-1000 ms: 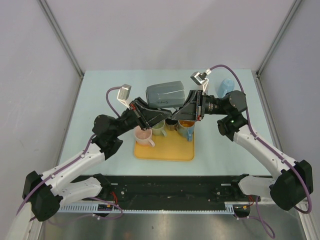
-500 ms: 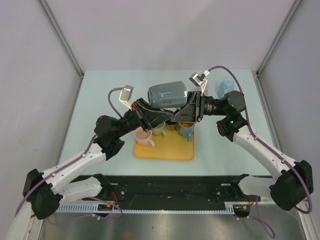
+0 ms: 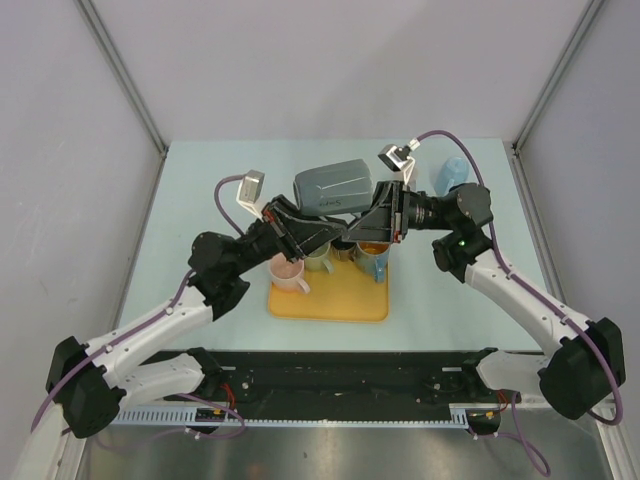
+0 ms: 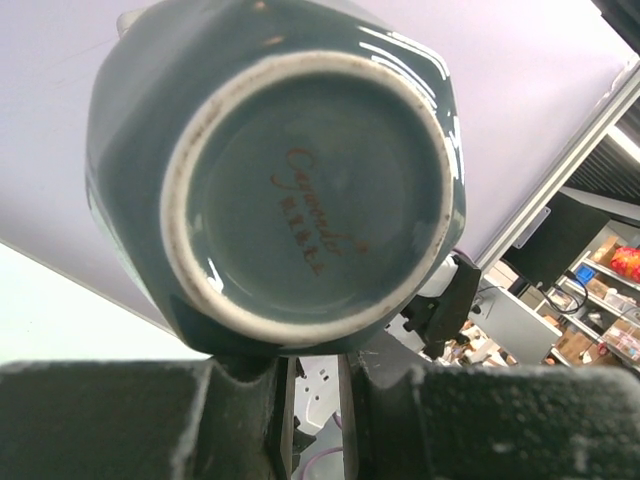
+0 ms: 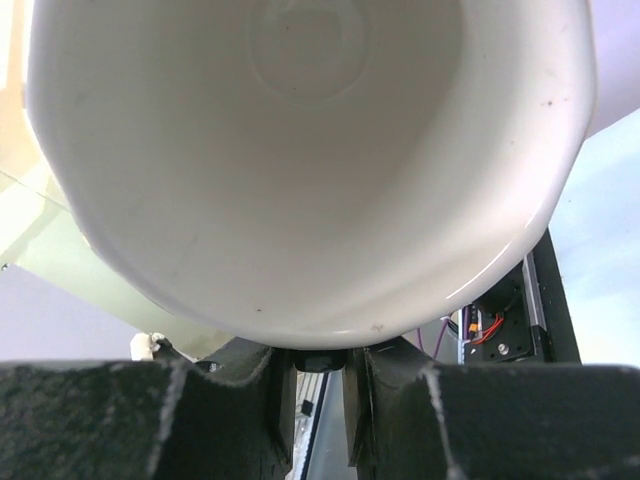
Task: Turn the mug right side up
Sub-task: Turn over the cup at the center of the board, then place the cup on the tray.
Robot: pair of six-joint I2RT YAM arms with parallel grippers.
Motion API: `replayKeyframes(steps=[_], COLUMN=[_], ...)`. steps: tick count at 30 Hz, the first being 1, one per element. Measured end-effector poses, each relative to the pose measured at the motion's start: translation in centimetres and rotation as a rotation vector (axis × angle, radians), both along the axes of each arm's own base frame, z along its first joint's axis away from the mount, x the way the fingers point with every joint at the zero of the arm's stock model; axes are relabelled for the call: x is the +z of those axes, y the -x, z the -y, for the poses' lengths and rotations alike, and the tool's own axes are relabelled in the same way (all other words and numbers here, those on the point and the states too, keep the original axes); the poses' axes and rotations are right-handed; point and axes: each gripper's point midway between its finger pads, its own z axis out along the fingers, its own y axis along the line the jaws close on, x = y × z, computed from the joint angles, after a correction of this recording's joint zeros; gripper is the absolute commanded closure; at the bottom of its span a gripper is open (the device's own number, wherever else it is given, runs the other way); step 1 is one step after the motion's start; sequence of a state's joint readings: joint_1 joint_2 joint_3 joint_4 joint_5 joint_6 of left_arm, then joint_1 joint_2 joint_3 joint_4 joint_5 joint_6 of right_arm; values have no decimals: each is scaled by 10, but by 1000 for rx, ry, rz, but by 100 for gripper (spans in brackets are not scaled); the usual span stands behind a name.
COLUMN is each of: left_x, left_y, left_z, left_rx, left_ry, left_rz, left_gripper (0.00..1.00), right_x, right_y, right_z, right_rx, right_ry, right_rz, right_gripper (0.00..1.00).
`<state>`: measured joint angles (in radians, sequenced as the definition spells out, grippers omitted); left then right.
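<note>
Tray: a yellow tray (image 3: 330,303) lies on the pale counter (image 3: 200,185), just beyond the arms' bases.
Cups on the tray: a pink cup (image 3: 288,272) stands at the left end and a green cup (image 3: 318,260) beside it. A blue cup (image 3: 372,260) with an orange inside stands at the right. One more sits between green and blue, mostly hidden by the arms.
Left fingers: the left fingers (image 4: 140,420) are drawn close, with only a narrow slot between them. The lower edge of the mug's base stays above that slot, and they grip the mug by its handle.
Right fingers: the right fingers (image 5: 150,420) are equally narrow and are closed under the lowest part of the mug's rim. Something dark sits in the gap.
Mug: the big grey-blue mug (image 3: 330,187) is up in the air above the far side of the tray, lying on its side between the two arms. Its unglazed foot ring and printed mark face the left wrist camera. Its white inside faces the right wrist camera.
Far right: a light blue object (image 3: 452,172) sits on the counter behind the right arm, well apart from the tray.
</note>
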<state>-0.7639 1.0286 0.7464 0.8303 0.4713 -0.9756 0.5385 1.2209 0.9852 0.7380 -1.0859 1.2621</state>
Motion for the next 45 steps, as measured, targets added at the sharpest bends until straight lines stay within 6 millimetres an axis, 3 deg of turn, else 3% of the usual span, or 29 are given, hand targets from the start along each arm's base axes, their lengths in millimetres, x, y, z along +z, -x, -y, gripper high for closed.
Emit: replayKeyframes(steps=[9,16,19,34,39,45], left_x=[-21,-36,-41,-78,-75,-81], left_y=[1,-1,-1,3,17,17], left_z=[1,2,2,-4,-11,-16], left_rx=[-7,-12,-10,-15,-51,-46], left_ry=[-24,-50,-59,-136,-128,-138], left_rz=[-34,-70,-80,-121,-86,-87], left_gripper=[94,64,59,52,52,51], right_x=[-19,-33,-40,-62,-66,-75], right_y=[-1,-2,-4,-17,-33,-37], right_z=[2,4,5,9,16,21], right_rx=[-82,-143,-167,-267,-359,-406], right_ry=[82,139,164,252,273,315], right_rz=[31,63,54,-12,-14,-11], right_gripper=[100,100,100,100,100,100])
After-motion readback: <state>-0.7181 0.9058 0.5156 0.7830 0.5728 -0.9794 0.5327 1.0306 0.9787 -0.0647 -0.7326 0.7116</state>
